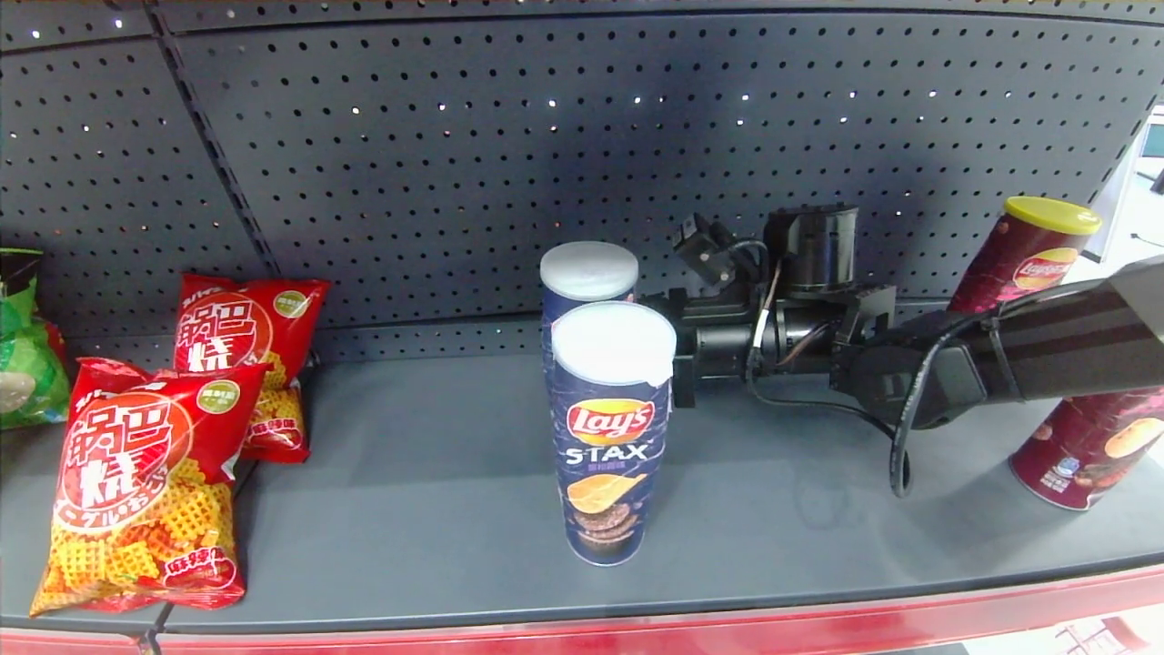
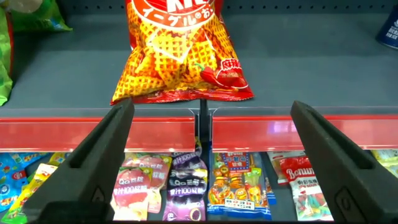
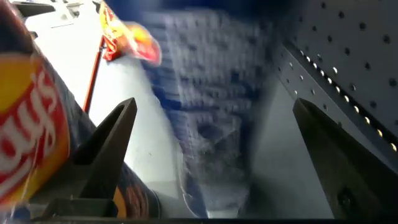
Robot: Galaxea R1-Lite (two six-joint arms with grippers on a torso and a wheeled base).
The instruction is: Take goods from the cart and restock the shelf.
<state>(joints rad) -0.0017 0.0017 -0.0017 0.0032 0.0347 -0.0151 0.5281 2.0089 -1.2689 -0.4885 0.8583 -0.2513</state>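
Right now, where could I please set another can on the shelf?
Widest bare patch: between the red snack bags and the front blue can. Smaller one: between that can and the maroon cans. Crowded around the rear blue can and right gripper.

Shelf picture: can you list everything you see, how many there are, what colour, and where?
blue chip cans: two, dark blue with white lids, middle of the shelf, one behind the other
dark red chip cans: two, one yellow-lidded, right end
red snack bags: three, red and yellow, left side
green bag: one, green, far left edge
candy packets: several, mixed colours, lower level below the red edge
shelf: one, dark grey with red front edge
pegboard: dark grey, behind everything
right gripper: open, black, around the rear blue can
left gripper: open, black, before the red edge
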